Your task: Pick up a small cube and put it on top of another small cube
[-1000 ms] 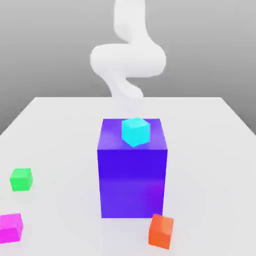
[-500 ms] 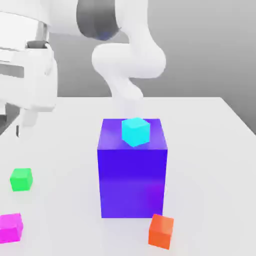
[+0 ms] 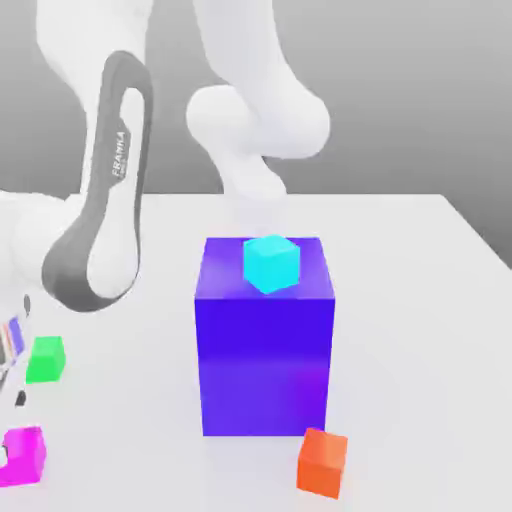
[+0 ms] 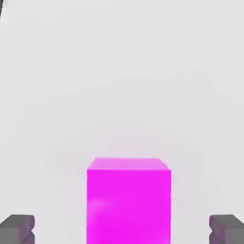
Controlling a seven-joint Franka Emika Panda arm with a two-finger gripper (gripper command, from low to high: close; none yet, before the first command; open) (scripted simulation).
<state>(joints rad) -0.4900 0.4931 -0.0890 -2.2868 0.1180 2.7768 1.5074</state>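
Directly between wide-open end effector (image 4: pixel 122 228) fingers, magenta cube (image 4: pixel 128 202), ungripped

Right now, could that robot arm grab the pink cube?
Probably yes. The open tool hangs right over the pink cube, one finger showing on each side with bare table around it. Nothing seems to block the way.
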